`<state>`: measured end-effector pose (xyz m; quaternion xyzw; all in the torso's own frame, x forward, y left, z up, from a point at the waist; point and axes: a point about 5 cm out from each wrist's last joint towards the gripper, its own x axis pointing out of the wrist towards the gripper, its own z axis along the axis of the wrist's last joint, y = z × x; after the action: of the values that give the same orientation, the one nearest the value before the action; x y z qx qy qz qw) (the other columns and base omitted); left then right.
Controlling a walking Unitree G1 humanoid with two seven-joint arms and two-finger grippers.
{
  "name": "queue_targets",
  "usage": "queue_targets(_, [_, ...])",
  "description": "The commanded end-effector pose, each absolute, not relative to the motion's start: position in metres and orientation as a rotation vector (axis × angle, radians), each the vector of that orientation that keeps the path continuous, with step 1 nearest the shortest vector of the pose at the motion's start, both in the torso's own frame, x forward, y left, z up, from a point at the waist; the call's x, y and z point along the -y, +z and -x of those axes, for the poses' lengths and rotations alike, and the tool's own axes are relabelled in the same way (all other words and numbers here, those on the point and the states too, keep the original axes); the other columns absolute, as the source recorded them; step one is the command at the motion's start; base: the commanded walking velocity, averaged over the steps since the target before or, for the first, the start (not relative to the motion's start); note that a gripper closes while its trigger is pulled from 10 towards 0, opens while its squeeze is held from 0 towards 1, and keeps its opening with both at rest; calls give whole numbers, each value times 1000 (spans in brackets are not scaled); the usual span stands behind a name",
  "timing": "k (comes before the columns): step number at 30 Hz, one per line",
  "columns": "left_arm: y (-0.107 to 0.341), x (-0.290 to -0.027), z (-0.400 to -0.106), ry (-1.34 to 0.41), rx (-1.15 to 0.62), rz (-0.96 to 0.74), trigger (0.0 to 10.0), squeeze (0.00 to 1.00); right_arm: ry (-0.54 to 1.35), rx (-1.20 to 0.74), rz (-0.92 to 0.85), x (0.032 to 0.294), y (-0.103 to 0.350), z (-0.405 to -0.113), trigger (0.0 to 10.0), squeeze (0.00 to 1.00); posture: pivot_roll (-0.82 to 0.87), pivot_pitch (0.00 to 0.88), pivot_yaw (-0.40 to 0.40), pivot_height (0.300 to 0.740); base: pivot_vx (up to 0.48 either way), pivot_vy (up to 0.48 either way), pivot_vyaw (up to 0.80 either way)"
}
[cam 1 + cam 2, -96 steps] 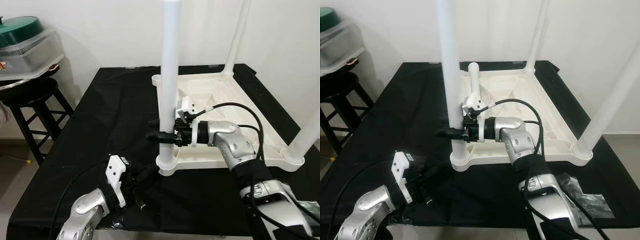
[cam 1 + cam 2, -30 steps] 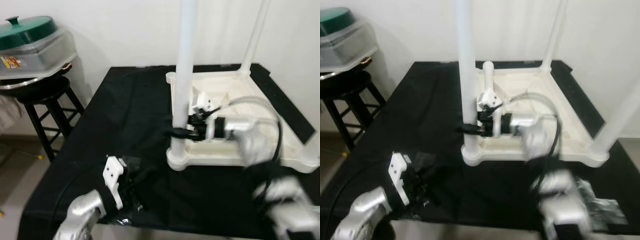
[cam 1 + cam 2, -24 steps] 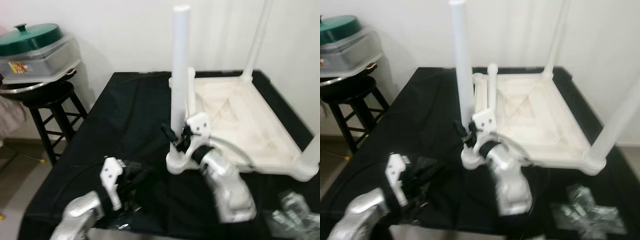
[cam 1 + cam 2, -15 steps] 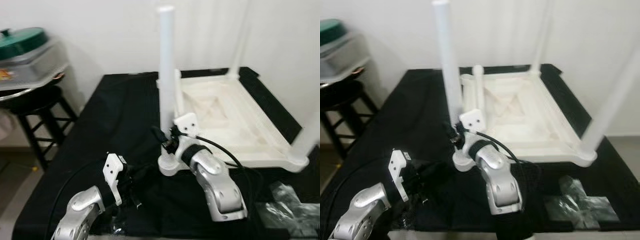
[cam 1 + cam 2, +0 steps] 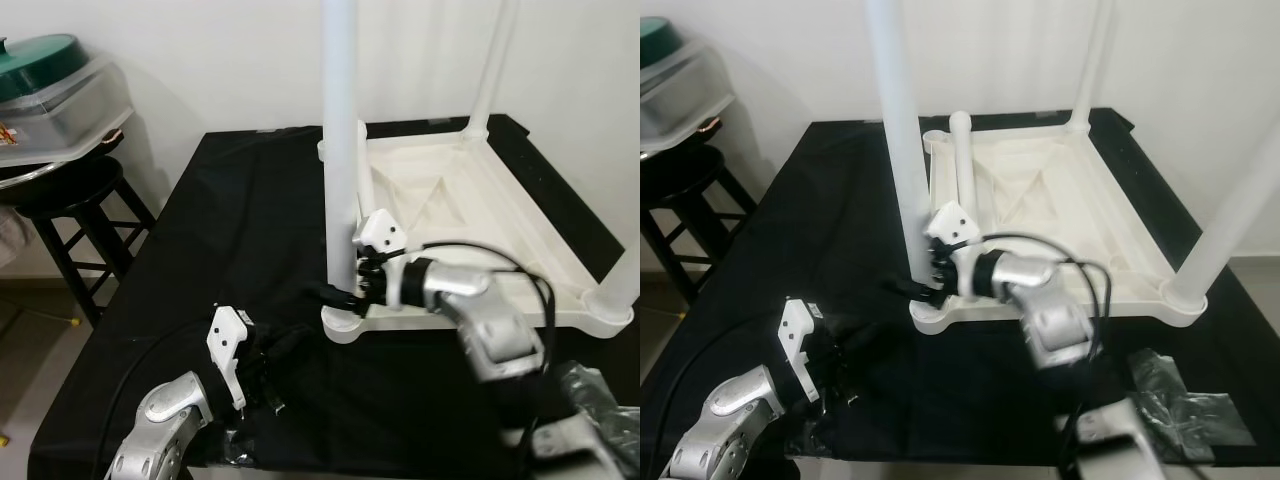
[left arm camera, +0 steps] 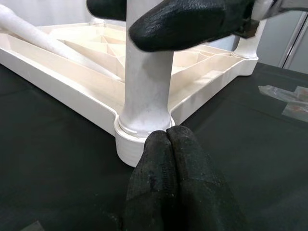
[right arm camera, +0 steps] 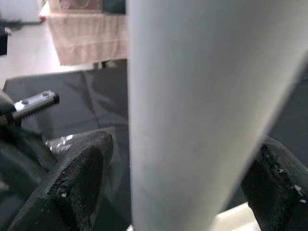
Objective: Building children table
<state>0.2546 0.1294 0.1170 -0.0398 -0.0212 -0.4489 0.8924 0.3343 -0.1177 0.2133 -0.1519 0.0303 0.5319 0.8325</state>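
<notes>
Jaws first: the left gripper (image 6: 168, 144) has its jaws pressed together, nothing between them, tips low over the counter (image 5: 240, 230) just short of the corner socket of the table. That arm comes in low from the near-left edge, forearm angled up toward the middle, white wrist block on top.

Far left, off the counter, there's a black stool (image 5: 70, 200) carrying a clear tub with a green lid (image 5: 45, 55).

The kids' table (image 5: 470, 200) is lying upside down on the black-draped counter, right of centre, its top flat on the cloth and ribbed underside facing up. The near-left leg (image 5: 340, 130) stands straight up in its corner socket, long axis vertical. Another leg (image 5: 490, 70) is upright at the far corner, and one (image 5: 625, 270) at the near-right corner. One more leg (image 5: 962, 165) lies loose inside the upturned table.

The right gripper (image 5: 918, 288) reaches in sideways from the right, forearm roughly level and elbow bent back toward the robot, jaws spread either side of the near-left leg low down, just above the socket. From the wrist view there's a finger (image 7: 79, 178) on each side of the leg with a gap showing, so not clamped.

Crinkly clear plastic (image 5: 1185, 400) lies on the near-right corner.
</notes>
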Motion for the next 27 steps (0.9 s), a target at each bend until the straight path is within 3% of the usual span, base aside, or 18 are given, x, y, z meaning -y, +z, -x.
queue_targets(1, [115,-130,-252,-924,37,80,10000,0,1189,-57,313,111,212,-333,10000,0,25,90,60,740,0,0,0])
queue_targets(9, [115,-129,-250,-927,36,83,10000,0,1259,-139,284,123,202,-349,10000,0,43,96,58,740,0,0,0])
queue_targets(10, [116,-129,-249,-928,36,84,10000,0,1240,-145,257,124,198,-353,6353,0,44,97,59,740,0,0,0])
queue_targets(11, [116,-129,-249,-928,36,84,10000,0,1240,-145,257,124,198,-353,6353,0,44,97,59,740,0,0,0])
queue_targets(12, [116,-129,-249,-928,35,85,10000,0,1231,-151,229,124,195,-355,1765,0,44,97,59,740,0,0,0])
queue_targets(13, [116,-129,-249,-928,35,85,10000,0,1231,-151,229,124,195,-355,1765,0,44,97,59,740,0,0,0])
queue_targets(14, [116,-129,-249,-929,35,85,10000,0,1226,-162,216,124,189,-355,0,0,46,98,63,740,0,0,0])
queue_targets(27, [116,-129,-249,-932,34,90,10000,0,1159,-103,136,136,177,-350,0,0,14,112,62,740,0,0,0])
